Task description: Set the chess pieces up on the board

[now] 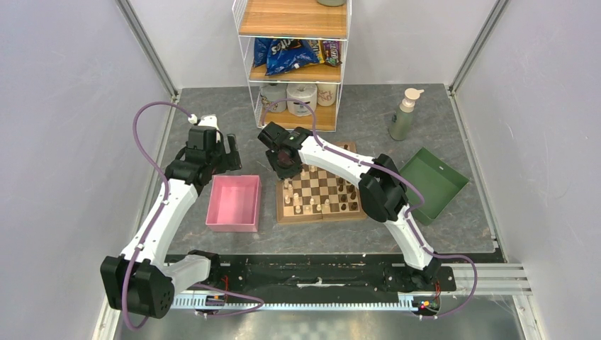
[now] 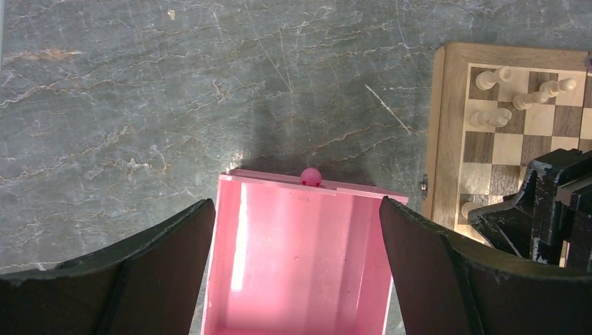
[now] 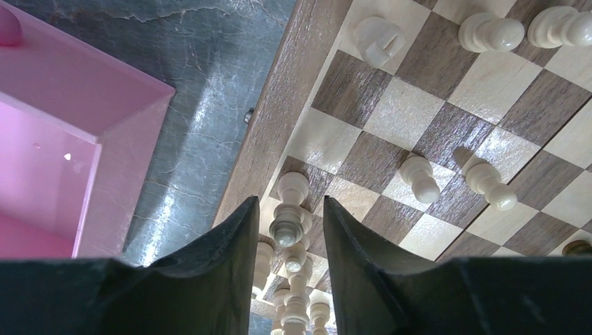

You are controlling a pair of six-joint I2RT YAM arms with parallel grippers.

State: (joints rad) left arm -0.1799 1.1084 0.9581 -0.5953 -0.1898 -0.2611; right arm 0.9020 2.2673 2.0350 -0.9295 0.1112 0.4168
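Note:
The board (image 1: 312, 217) lies at the table's middle with cream-white chess pieces (image 1: 298, 193) on its left half and dark pieces (image 1: 349, 197) on its right. My right gripper (image 1: 287, 160) hovers low over the middle of the board's left edge. In the right wrist view its fingers (image 3: 234, 244) stand a narrow gap apart, either side of a white piece (image 3: 290, 225) in the edge row, with a sliver of space on both sides. My left gripper (image 2: 297, 206) is wide open and empty above the pink tray (image 2: 293, 272).
The pink tray (image 1: 232, 203) lies just left of the board and looks empty. A green tray (image 1: 432, 185) lies to the right, a soap bottle (image 1: 405, 113) behind it. A wire shelf (image 1: 294, 57) stands at the back.

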